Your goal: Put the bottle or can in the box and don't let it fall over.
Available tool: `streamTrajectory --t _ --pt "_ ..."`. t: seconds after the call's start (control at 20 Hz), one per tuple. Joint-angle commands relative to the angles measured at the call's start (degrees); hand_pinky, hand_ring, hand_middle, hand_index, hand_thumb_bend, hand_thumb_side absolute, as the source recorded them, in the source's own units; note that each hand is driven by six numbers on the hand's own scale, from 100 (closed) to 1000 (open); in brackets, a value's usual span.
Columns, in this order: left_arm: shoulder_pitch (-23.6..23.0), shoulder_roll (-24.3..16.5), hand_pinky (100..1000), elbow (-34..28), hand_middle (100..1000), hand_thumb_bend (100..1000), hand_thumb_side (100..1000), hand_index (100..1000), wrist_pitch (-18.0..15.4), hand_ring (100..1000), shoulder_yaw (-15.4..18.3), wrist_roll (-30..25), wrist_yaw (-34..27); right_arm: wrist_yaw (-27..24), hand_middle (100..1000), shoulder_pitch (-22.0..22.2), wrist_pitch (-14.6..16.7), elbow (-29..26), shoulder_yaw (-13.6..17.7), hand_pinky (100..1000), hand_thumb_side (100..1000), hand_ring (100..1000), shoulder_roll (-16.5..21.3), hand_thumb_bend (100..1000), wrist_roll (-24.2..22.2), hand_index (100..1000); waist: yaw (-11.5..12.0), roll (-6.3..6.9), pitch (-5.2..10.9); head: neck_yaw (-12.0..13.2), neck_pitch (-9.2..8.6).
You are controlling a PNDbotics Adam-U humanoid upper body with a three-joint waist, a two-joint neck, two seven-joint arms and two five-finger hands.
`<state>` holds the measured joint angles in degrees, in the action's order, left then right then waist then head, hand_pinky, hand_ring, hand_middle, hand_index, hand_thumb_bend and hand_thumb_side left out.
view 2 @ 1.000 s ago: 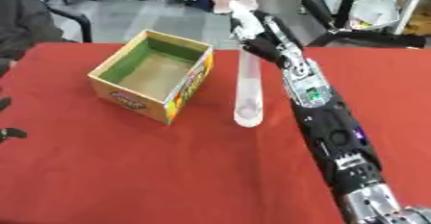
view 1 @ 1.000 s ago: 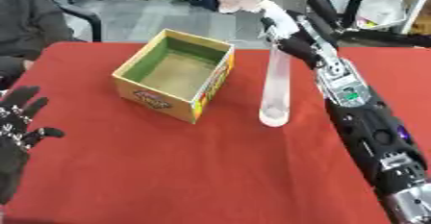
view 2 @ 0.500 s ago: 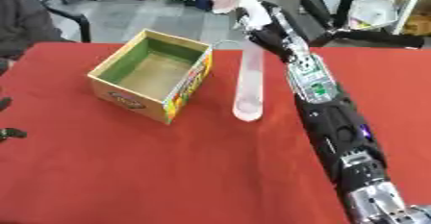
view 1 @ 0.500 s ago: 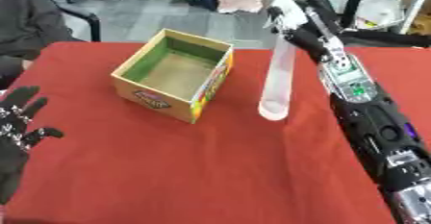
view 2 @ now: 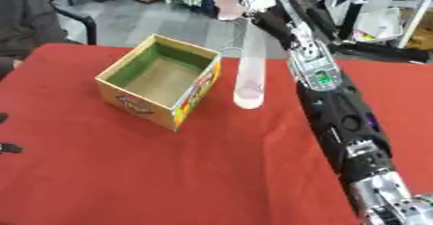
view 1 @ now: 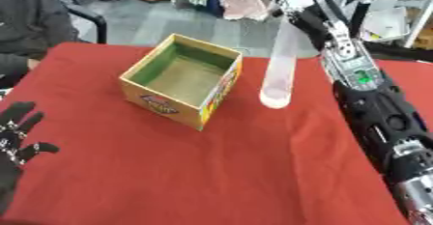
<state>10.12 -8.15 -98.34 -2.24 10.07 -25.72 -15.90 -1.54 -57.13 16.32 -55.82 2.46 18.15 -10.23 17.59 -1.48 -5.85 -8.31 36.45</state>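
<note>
Red tablecloth (view 1: 253, 171), right hand (view 1: 297, 7) gripping pale tall bottle (view 1: 280, 69) aloft beside open cardboard box (view 1: 182, 86), left hand (view 1: 15, 139) open, lower-left corner.

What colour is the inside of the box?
Green on the inner walls of the box, seen best in the left eye view.

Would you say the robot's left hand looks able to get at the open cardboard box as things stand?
Probably yes. The left hand rests open at the lower left corner over the red tablecloth, with nothing between it and the open cardboard box. The right hand holds the tall translucent bottle on the box's other side.
</note>
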Motion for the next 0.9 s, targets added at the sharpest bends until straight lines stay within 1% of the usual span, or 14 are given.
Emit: streamTrajectory --t 0.05,0.25,0.4,0.6,0.75,0.9 --pt "1.7 -0.9 587 0.3 967 204 942 974 0.4 1000 -1.0 -1.3 0.9 -2.4 686 -2.8 -0.5 0.1 0.6 657 470 795 2.9 100 -0.2 471 1.3 -0.07 0.36 -2.2 -1.58" --pt "3.2 -0.6 586 1.2 967 201 947 975 0.4 1000 -2.7 -3.2 2.0 -4.9 682 -5.2 -1.0 0.8 0.6 657 470 792 3.6 100 -1.8 470 4.8 -1.08 -0.04 -4.9 -3.04" --pt "4.2 -0.3 586 1.8 967 198 951 975 0.2 1000 -3.9 -4.5 2.9 -6.9 678 -7.3 -1.5 0.4 0.6 658 470 790 2.8 100 -2.7 470 7.3 -1.73 -0.38 -7.0 -4.07" --pt "5.4 0.1 586 2.5 966 197 950 976 0.1 1000 -4.8 -5.6 3.5 -8.7 692 -8.4 -2.0 -0.7 -0.1 664 470 798 0.8 100 -4.2 479 9.2 -2.25 -0.66 -9.8 -4.78" --pt "6.3 0.5 587 2.8 965 198 948 975 0.2 1000 -5.3 -6.1 3.5 -10.0 723 -7.5 -1.7 -1.1 -0.7 675 470 818 -1.1 100 -8.5 494 10.0 -2.41 -0.93 -11.3 -5.10" --pt "6.8 0.8 586 3.0 965 198 949 975 0.3 1000 -5.6 -6.3 3.6 -10.2 764 -6.0 -0.4 0.0 -0.9 689 470 847 -2.2 100 -13.8 533 10.4 -2.59 -1.08 -11.9 -5.49"
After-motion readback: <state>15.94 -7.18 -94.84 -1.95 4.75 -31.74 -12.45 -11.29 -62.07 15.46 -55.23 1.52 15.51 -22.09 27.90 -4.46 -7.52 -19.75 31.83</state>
